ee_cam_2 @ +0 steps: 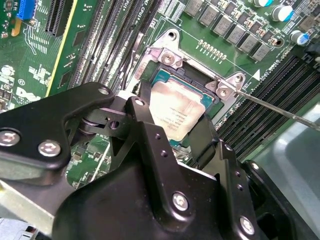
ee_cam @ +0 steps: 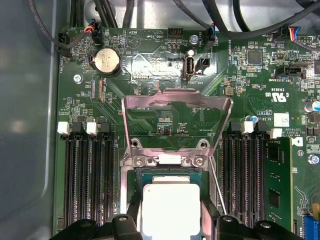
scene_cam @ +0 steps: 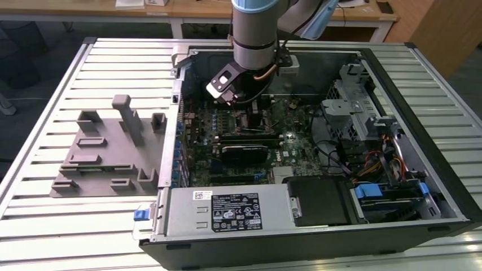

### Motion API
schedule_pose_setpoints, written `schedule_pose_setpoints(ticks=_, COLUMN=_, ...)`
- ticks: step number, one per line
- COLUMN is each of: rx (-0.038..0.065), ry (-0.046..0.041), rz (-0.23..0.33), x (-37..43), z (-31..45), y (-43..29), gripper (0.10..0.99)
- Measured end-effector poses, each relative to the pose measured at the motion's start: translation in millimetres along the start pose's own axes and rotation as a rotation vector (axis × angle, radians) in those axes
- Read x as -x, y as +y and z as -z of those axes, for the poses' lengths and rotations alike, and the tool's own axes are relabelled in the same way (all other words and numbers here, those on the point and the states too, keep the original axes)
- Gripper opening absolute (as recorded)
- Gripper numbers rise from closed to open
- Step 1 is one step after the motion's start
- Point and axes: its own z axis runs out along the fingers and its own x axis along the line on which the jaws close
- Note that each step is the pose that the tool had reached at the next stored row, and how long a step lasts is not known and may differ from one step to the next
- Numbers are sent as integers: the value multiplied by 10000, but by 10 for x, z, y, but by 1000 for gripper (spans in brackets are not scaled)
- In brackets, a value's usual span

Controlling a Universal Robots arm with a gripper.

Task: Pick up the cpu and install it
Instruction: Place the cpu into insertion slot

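Gripper [ee_cam: 170,220] sits low inside the open PC case [scene_cam: 444,186], over the motherboard [scene_cam: 297,144]. Its two black fingers [ee_cam: 134,212] are closed onto the cpu [ee_cam: 170,207], pinching it by opposite edges. Btwn the fingers the cpu lies level, silver top up, right at the socket [ee_cam_2: 189,75]; can't tell if it's fully seated or just resting there. Same grip in the second wrist view: fingers [ee_cam_2: 144,112] flank the cpu [ee_cam_2: 180,112], w/ its green edge showing inside the socket frame. Metal load plate [ee_cam: 177,96] stands swung open on the socket's far side from the gripper. RAM slots [ee_cam: 90,180] run along both sides of the socket. Thin lever [ee_cam_2: 280,110] sticks out from a socket corner.
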Motion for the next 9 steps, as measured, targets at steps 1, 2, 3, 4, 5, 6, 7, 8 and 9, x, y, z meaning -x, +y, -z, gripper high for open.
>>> schedule_pose_setpoints(ticks=1, rx=0, ry=1, rz=-1, x=0, z=0, y=-1, gripper=545)
schedule_pose_setpoints(ticks=2, rx=-2, ry=2, rz=0, x=0, z=-1, y=-1, gripper=553)
schedule_pose_setpoints(ticks=3, rx=0, ry=6, rz=-2, x=-1, z=-2, y=-1, gripper=553)
schedule_pose_setpoints(ticks=4, rx=2, ry=5, rz=-2, x=0, z=-2, y=-1, gripper=616)
schedule_pose_setpoints(ticks=5, rx=2, ry=3, rz=-3, x=0, z=-1, y=-1, gripper=616)
schedule_pose_setpoints(ticks=6, rx=1, ry=2, rz=-2, x=0, z=0, y=-1, gripper=616)
schedule_pose_setpoints(ticks=7, rx=1, ry=2, rz=-1, x=0, z=0, y=-1, gripper=616)
schedule_pose_setpoints(ticks=8, rx=0, ry=11, rz=-1, x=1, z=0, y=-1, gripper=616)
schedule_pose_setpoints(ticks=9, rx=-1, ry=48, rz=-1, x=1, z=1, y=-1, gripper=616)
